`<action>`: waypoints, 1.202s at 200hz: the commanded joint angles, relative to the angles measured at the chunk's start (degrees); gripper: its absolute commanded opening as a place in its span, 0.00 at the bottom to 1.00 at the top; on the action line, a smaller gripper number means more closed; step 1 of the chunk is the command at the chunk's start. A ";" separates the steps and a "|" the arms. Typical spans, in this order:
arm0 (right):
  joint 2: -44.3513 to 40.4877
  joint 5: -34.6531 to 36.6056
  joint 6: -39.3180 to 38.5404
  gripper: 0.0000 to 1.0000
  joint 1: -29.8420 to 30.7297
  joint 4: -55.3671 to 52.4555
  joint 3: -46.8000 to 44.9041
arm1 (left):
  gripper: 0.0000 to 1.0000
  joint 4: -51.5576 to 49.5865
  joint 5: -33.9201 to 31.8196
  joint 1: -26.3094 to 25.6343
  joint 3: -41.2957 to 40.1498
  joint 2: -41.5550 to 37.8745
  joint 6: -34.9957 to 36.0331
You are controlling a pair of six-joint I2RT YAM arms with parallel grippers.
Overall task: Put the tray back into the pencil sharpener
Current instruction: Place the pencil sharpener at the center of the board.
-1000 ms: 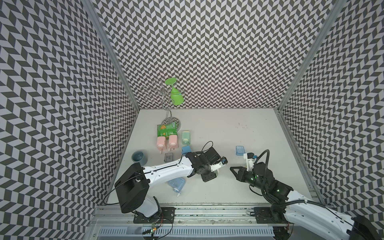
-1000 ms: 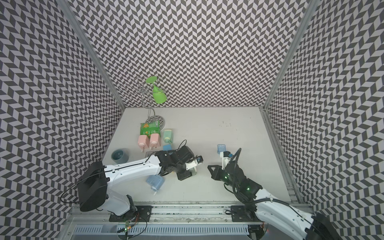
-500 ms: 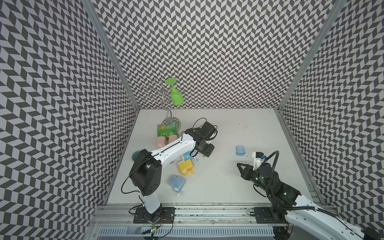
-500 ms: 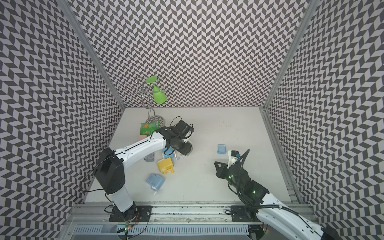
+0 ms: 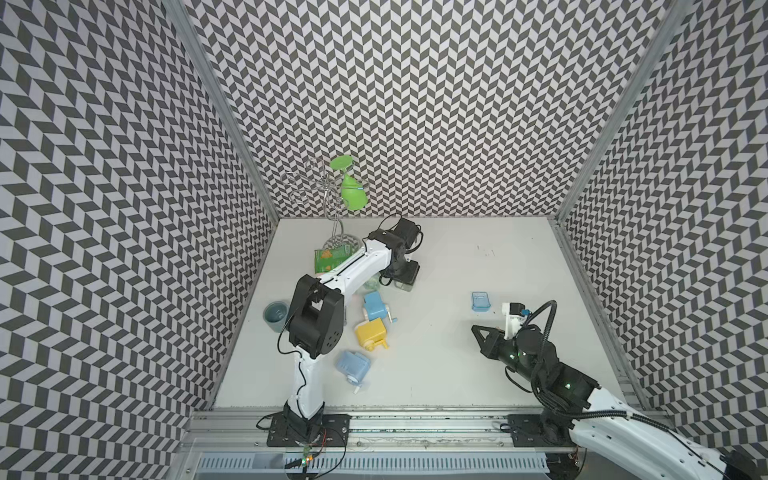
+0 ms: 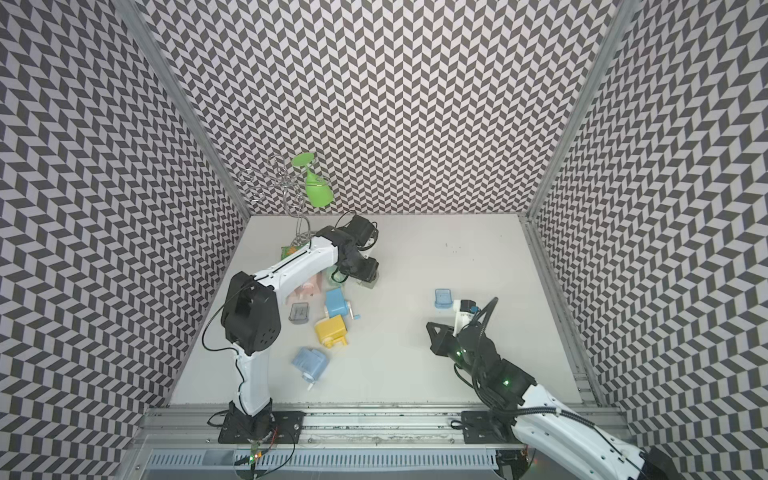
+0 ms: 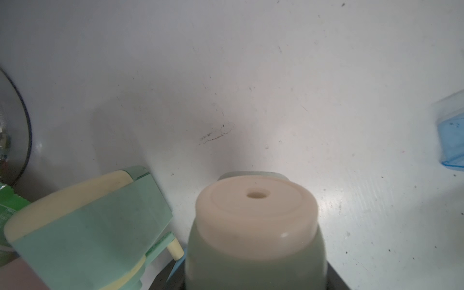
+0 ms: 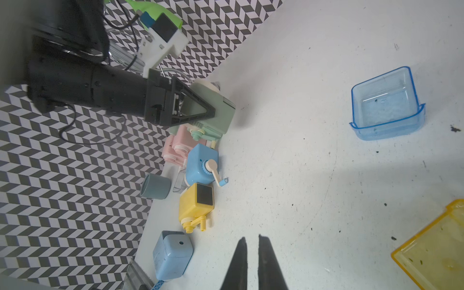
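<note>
The blue tray [image 5: 481, 301] lies open side up on the bench [image 5: 457, 249], ahead and to one side of our right hand [image 5: 475, 329], which is closed to a slit and empty. A yellow tray [image 8: 431, 248] lies beside that hand. Well apart, our left hand [image 5: 402, 271] grips a mint-green pencil sharpener [image 8: 224, 113].

Scuffed white worktop [image 5: 457, 365], clear blue tray [image 5: 481, 301] lying apart, yellow tray [image 8: 434, 248], blue crank sharpener [image 5: 374, 305], yellow sharpener [image 5: 369, 334], pale blue sharpener [image 5: 353, 365] clustered together, grey cup [image 5: 275, 315], green packet [image 5: 328, 257].

Blue tray [image 6: 443, 298] well apart from yellow sharpener [image 6: 330, 328]
</note>
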 commanded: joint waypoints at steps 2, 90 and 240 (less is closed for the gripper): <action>-0.10 0.02 -0.98 0.13 -0.63 3.50 0.16 | 0.21 -3.07 0.92 1.29 3.95 2.21 -0.06; 0.52 -0.81 -2.38 0.14 -2.21 2.77 0.07 | 0.38 -2.56 -2.99 1.92 7.47 9.37 0.64; 1.31 -2.12 -3.66 0.16 -3.23 1.97 0.20 | 0.82 0.73 -10.20 -1.88 6.39 -0.17 -1.26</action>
